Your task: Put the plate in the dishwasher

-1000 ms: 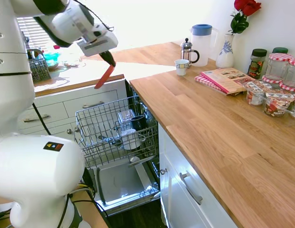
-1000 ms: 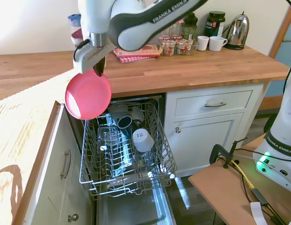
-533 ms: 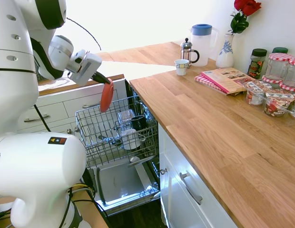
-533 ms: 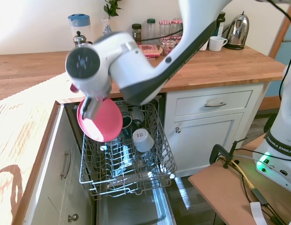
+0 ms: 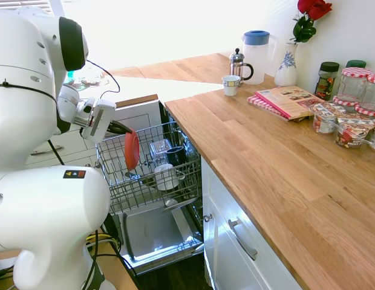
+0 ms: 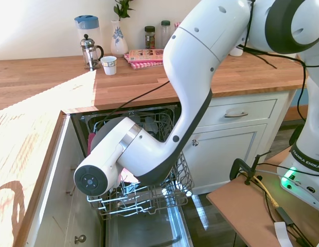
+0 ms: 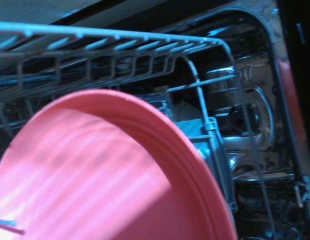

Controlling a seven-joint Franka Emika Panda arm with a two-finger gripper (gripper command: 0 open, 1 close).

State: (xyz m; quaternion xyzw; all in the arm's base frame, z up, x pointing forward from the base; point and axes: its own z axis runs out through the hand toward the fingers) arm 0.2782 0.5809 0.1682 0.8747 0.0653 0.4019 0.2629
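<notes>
The coral-red plate (image 5: 132, 151) stands on edge, low inside the left part of the dishwasher's pulled-out wire rack (image 5: 112, 150). My gripper (image 5: 122, 128) comes in from the left and is shut on the plate's upper rim. In the second exterior view my arm hides nearly everything; only a red sliver of the plate (image 6: 90, 143) shows beside it, above the rack (image 6: 154, 198), and a bright pink patch below it. The wrist view is filled by the plate (image 7: 95, 175), with rack wires (image 7: 195, 75) and the dark dishwasher interior behind.
A white mug (image 5: 165, 177), a dark mug (image 5: 175, 156) and a glass (image 5: 158, 148) sit in the rack to the plate's right. The steel-lined door (image 5: 154, 232) lies open below. The wooden counter (image 5: 266, 157) borders the rack on the right.
My arm swung down from above the counter and lowered the plate, turned on edge, into the left side of the rack.
</notes>
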